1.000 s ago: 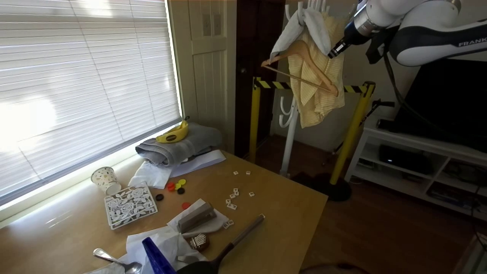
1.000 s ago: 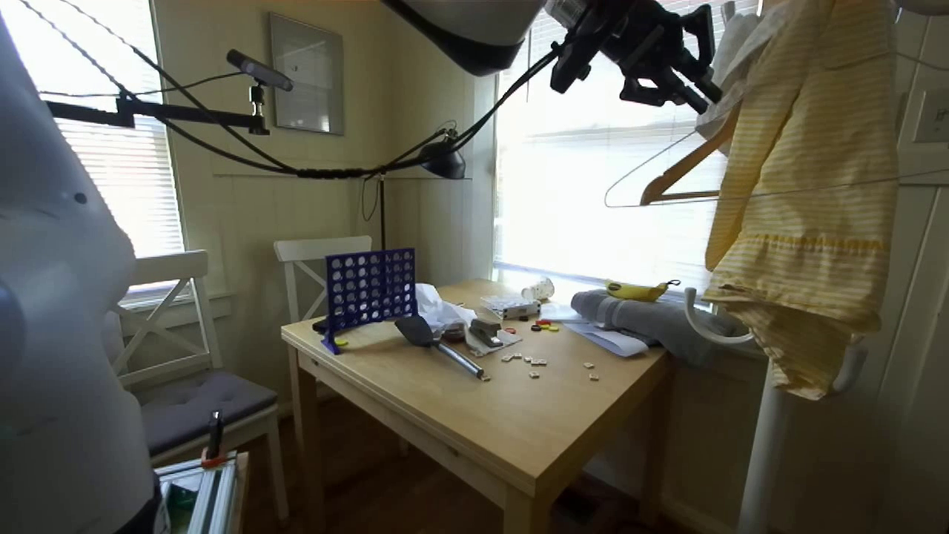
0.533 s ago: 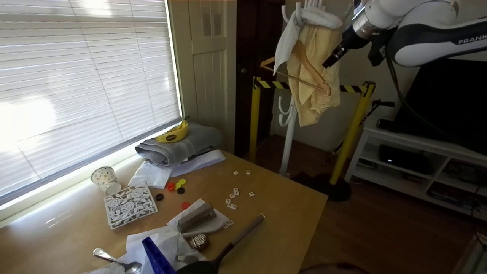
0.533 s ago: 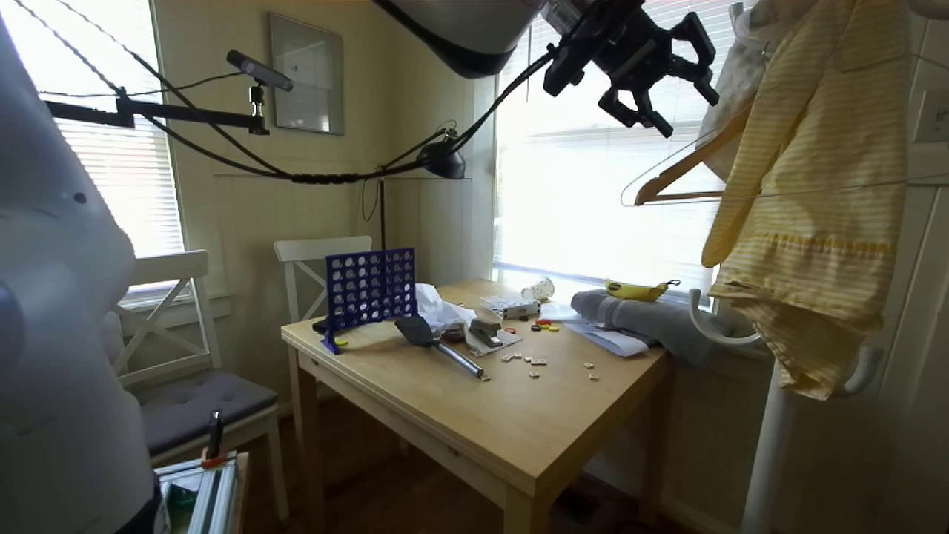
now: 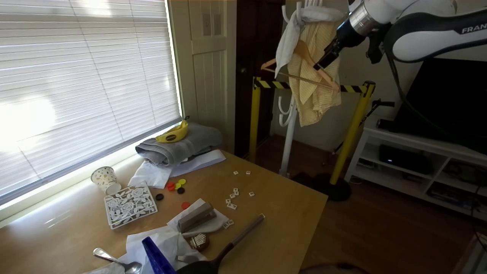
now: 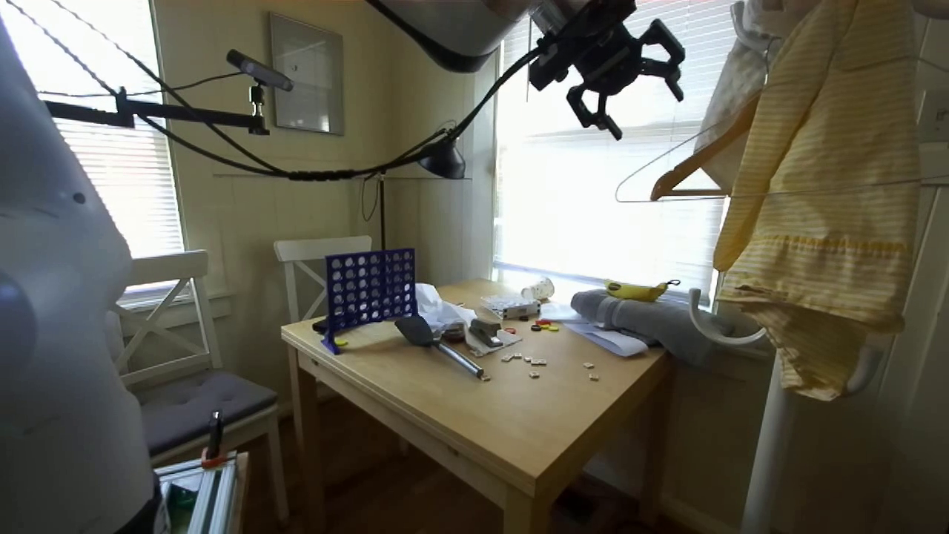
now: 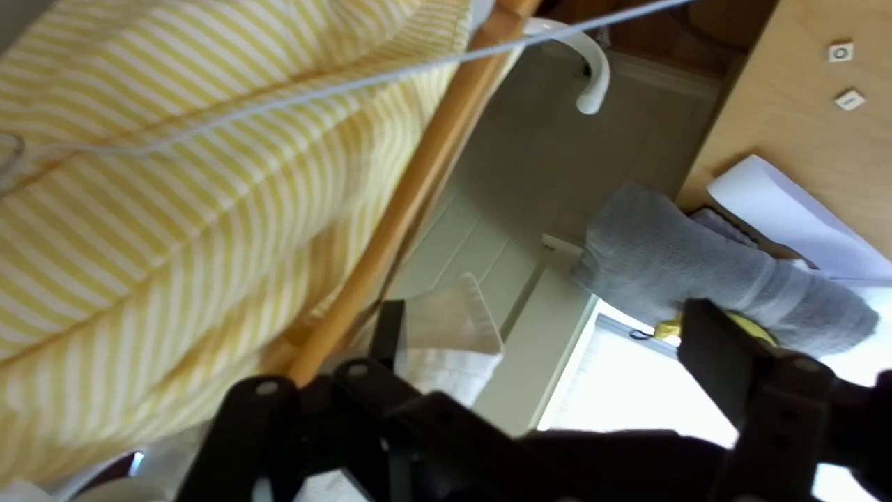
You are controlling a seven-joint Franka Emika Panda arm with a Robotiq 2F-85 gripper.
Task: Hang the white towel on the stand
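1. My pincer point(image 6: 649, 116) stands wide apart; a second ago it was nearly together, closer to the white towel point(image 5: 287, 43).
2. The towel hangs on the stand point(image 5: 290, 140), whose top is cut off in both exterior views.
3. On the counter point(image 5: 281, 220) a cup point(image 5: 104, 179) lies tilted, its inside hidden.

Gripper point(image 7: 540, 331) spread, wht towel point(image 7: 451, 338) nr wood hanger point(image 7: 418, 180) & yel-striped cloth point(image 7: 188, 216).

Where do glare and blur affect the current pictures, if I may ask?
In an exterior view, the window washes out nearly white behind the gripper, leaving it a dark shape; in an exterior view, bright patches bleach the blinds; in the wrist view, the gripper's nearest parts look dark and soft, while the striped cloth reads fairly clearly.
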